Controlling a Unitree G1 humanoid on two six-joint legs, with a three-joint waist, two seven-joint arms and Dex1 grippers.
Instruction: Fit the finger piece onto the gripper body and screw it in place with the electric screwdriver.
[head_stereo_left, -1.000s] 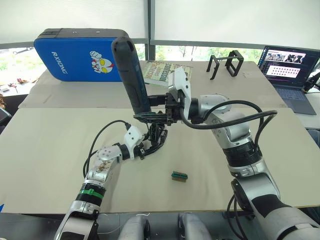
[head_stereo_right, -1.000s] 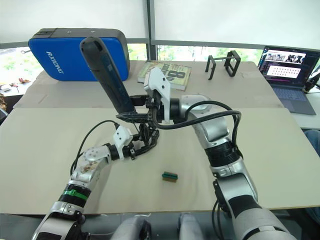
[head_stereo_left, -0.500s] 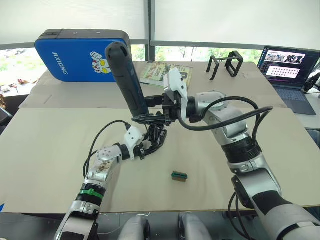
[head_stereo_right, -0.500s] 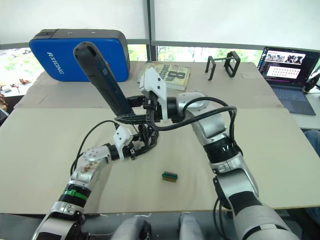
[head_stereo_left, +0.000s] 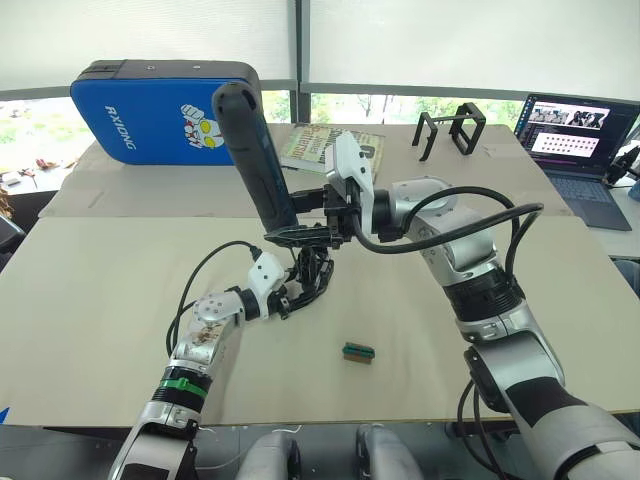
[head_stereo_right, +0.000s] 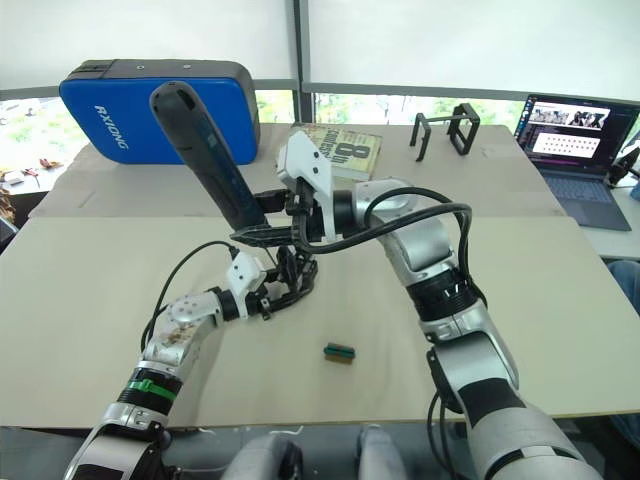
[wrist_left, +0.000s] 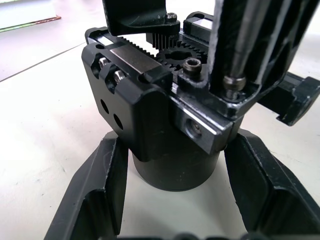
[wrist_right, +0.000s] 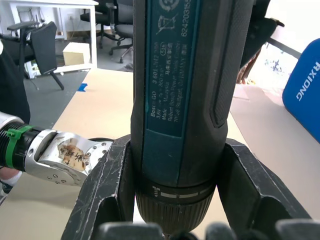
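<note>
Both sets of jaws are clamped: the left gripper (head_stereo_left: 292, 297) squeezes the round base of the gripper body (wrist_left: 170, 115) on the table (head_stereo_left: 100, 300), the right gripper (head_stereo_left: 300, 233) grips the electric screwdriver (head_stereo_left: 255, 150) tilted directly above it.

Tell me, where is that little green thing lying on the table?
The little green thing lies on the table near its front edge, apart from everything, just in front of the gripper body.
</note>
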